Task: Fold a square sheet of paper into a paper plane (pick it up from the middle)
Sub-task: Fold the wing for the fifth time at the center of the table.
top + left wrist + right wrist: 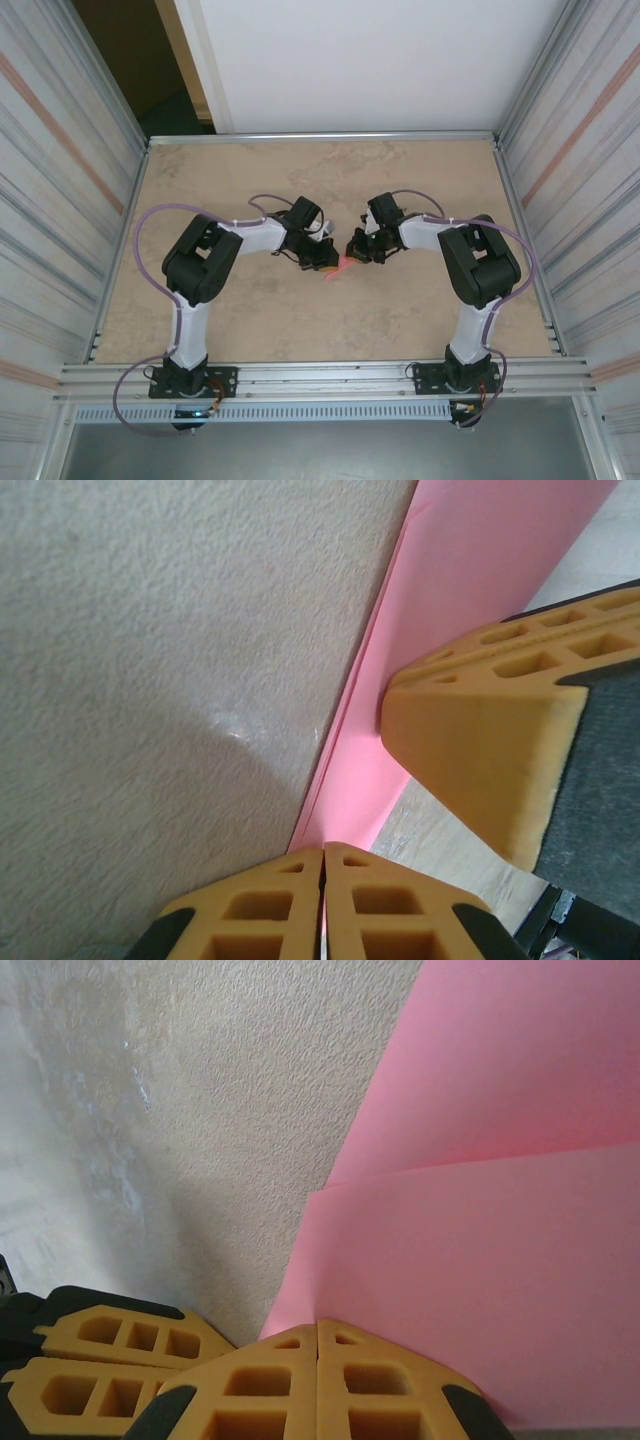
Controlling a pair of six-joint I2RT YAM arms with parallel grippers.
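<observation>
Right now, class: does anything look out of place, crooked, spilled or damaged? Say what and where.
Nothing looks spilled or torn. The pink paper is pinched between the left end effector and the right end effector, both shut. In the right wrist view its two layers overlap with edges offset, so the fold looks slightly askew.
</observation>
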